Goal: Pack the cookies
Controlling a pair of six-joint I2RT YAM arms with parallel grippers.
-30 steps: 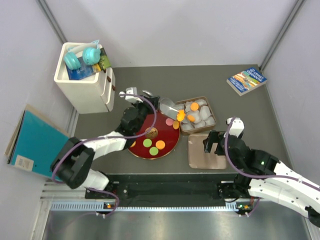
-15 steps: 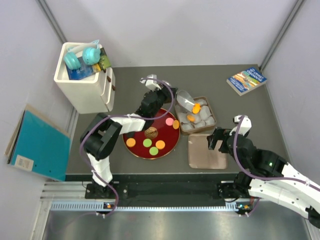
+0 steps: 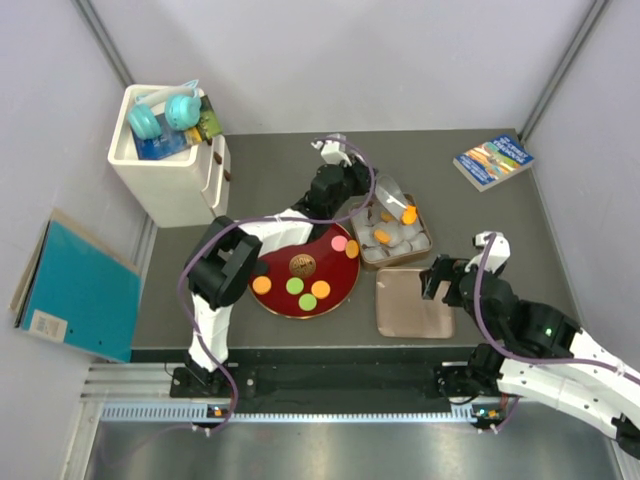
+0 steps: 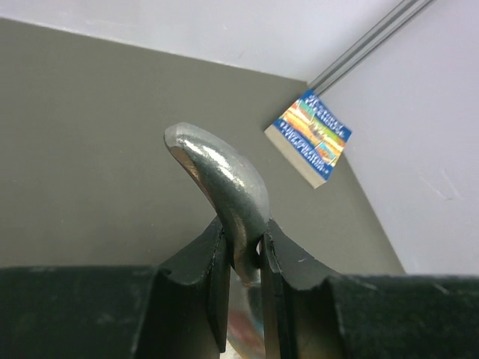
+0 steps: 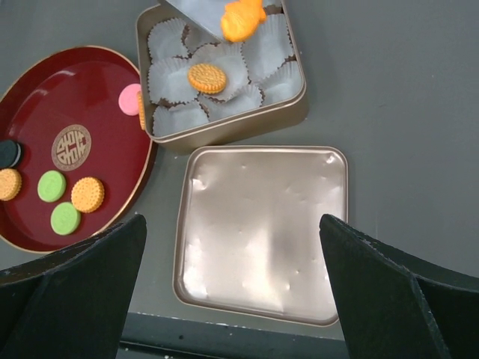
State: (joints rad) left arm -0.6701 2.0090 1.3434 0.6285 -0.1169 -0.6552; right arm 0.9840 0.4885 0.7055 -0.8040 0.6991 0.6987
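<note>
My left gripper (image 4: 243,254) is shut on the handle of a metal scoop (image 4: 217,179). The scoop (image 3: 390,195) hangs over the far part of the gold tin (image 3: 428,243) of white paper cups and carries an irregular orange cookie (image 5: 241,19). Two round orange cookies lie in cups. The red plate (image 3: 340,285) holds orange (image 5: 87,194), green (image 5: 52,185) and pink (image 5: 131,99) cookies. My right gripper (image 5: 236,299) is open and empty above the tin's lid (image 5: 262,232).
A white bin (image 3: 170,185) with teal items stands at the back left. A book (image 3: 493,160) lies at the back right. A teal folder (image 3: 75,285) leans at the left wall. A black disc (image 5: 9,153) lies on the plate.
My left gripper has swung right and back, carrying the scoop with the irregular orange cookie from the plate's edge to over the tin. My right arm has shifted slightly right.
</note>
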